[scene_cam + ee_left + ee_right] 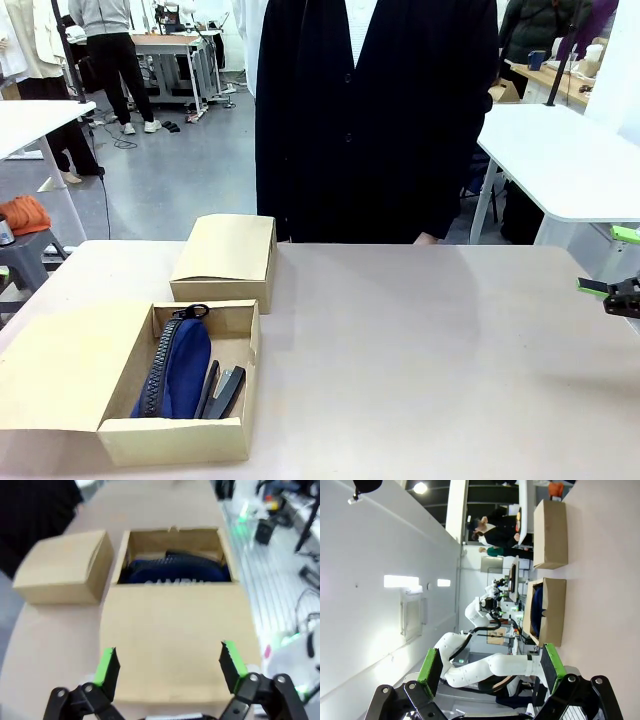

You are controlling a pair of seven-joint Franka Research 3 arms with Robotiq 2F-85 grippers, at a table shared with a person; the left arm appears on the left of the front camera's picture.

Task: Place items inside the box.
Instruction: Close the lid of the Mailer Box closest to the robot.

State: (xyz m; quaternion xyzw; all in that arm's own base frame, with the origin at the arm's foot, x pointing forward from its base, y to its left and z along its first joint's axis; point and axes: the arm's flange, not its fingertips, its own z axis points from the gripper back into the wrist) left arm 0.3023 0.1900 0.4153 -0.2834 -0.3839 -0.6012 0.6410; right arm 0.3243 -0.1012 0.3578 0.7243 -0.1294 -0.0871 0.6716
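Note:
The open cardboard box (178, 440) sits at the table's near left, its lid flap (60, 370) folded out to the left. Inside lie a navy blue zip pouch (180, 368) and, to its right, a black stapler (226, 390). My left gripper (170, 665) hangs open above the lid flap (175, 640), with the box (172, 540) and navy pouch (175, 570) beyond it. At the table's right edge my right gripper (605, 262) is open and turned on its side, holding nothing. My right gripper (490, 669) faces across the table toward the far-off box (547, 611).
A smaller closed cardboard box (225, 262) stands just behind the open one, also seen as closed box (62, 572) and closed box (551, 532). A person in a dark cardigan (375, 120) stands at the far edge. The table (430, 370) is bare in the middle and right.

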